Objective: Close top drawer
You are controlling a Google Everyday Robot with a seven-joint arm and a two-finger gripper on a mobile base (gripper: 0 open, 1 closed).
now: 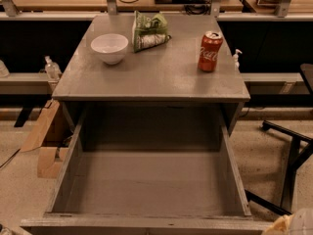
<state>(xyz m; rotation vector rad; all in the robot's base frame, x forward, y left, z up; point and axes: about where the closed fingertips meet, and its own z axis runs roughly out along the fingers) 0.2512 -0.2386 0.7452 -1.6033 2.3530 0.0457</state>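
Observation:
The top drawer [146, 180] is pulled far out of the grey cabinet toward me, and its deep grey inside is empty. Its front edge [146, 224] runs along the bottom of the view; the flat front and brass knob are hidden below it. The two lower drawers are out of view. Only a pale piece of my gripper [294, 225] shows at the bottom right corner, at the drawer's right front corner and overlapping it in the view.
On the cabinet top [146, 80] stand a white bowl [109, 47], a green snack bag [149, 31] and a red cola can [210, 51]. A cardboard box [46, 141] lies on the floor at left. A black chair base [293, 155] stands at right.

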